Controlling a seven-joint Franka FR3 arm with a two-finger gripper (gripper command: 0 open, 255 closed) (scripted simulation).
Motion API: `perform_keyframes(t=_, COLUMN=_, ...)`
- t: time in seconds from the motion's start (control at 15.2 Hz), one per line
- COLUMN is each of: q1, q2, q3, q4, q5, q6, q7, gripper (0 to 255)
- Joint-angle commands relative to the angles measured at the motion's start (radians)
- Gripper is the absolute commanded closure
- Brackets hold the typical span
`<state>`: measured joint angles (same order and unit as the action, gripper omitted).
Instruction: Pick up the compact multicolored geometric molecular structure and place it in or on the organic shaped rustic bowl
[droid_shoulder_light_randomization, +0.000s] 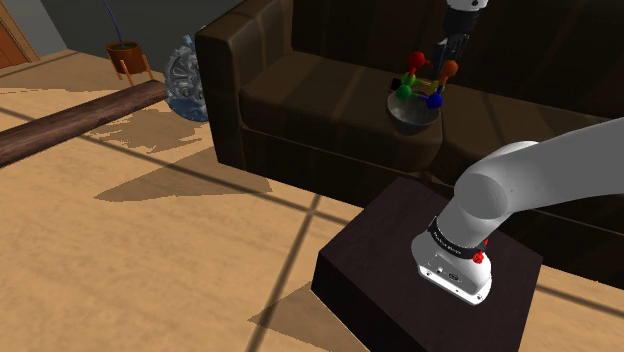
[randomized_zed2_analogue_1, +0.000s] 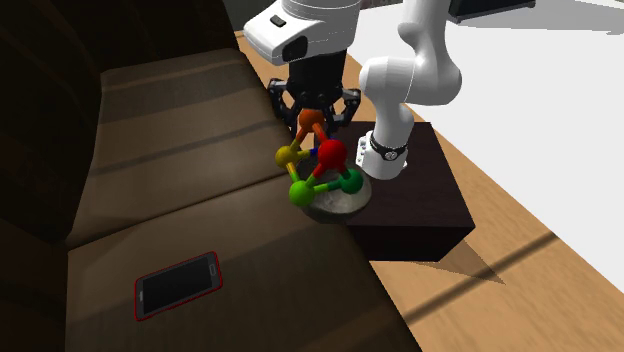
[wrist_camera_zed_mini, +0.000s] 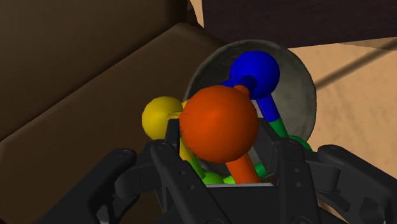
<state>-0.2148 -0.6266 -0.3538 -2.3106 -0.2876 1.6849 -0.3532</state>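
Multicoloured ball-and-stick model (randomized_zed2_analogue_1: 331, 153) over grey bowl (randomized_zed2_analogue_1: 343, 206).

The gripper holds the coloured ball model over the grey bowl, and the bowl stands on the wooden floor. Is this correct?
No. The bowl stands on the dark brown sofa, not on the floor, as the second exterior view shows. The gripper does hold the model over it.
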Motion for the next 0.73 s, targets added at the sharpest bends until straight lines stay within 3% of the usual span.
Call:
perform_keyframes(t=0.0, q1=0.001, q2=0.001, q3=0.000, q4=-0.004, q5=0.002, q6=-0.001, q7=0.000, gripper=255)
perform_keyframes(t=0.13, q1=0.002, q2=0.001, q3=-0.001, q4=-0.004, q5=0.002, q6=-0.001, q7=0.000, gripper=255)
perform_keyframes(t=0.2, q1=0.002, q2=0.001, q3=0.000, q4=-0.003, q5=0.002, q6=-0.002, q7=0.000, gripper=0)
perform_keyframes(t=0.53, q1=0.002, q2=0.001, q3=-0.001, q4=-0.004, q5=0.002, q6=-0.001, q7=0.000, gripper=0)
perform_keyframes(t=0.66, q1=0.008, q2=0.011, q3=0.012, q4=0.068, q5=0.014, q6=-0.064, q7=-0.004, gripper=0)
